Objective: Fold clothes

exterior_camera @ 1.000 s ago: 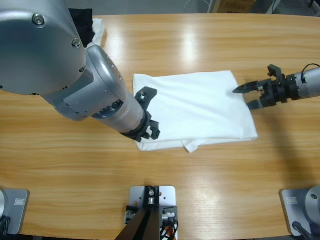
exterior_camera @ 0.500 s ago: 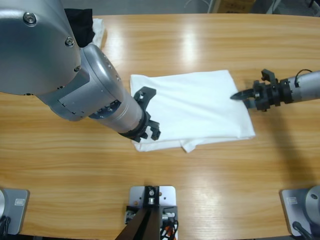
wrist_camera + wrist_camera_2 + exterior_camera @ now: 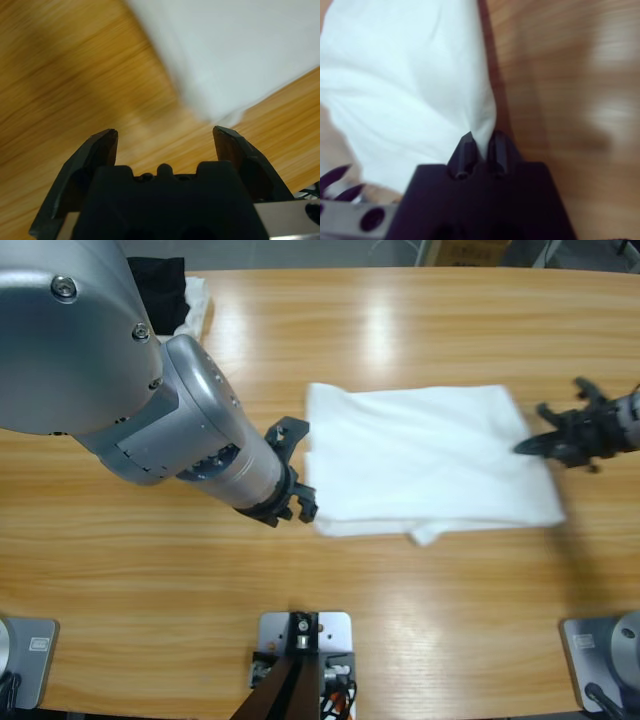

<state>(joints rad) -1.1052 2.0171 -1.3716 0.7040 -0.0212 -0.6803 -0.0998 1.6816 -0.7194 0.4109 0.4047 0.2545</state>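
Wooden planks with a warm grain make up the long surface [image 3: 420, 330], and the folded white T-shirt [image 3: 425, 460] lies flat on it a little right of the middle, one loose flap poking out at its near edge. At the shirt's right edge the right gripper [image 3: 530, 445] comes in from the right side, its jaws pinched together on a fold of the T-shirt; the right wrist view shows the cloth [image 3: 410, 85] drawn to a point between the two closed tips [image 3: 480, 145]. The left arm's large silver elbow fills the upper left of the high view, and the left gripper [image 3: 300, 505] sits just beside the shirt's near left corner. In the left wrist view its jaws [image 3: 165, 135] stand wide apart with only bare wood between them, the shirt's corner [image 3: 225, 55] lying just beyond. At the far left corner of the surface a black folded garment [image 3: 160, 285] rests on a white cloth [image 3: 198, 300]
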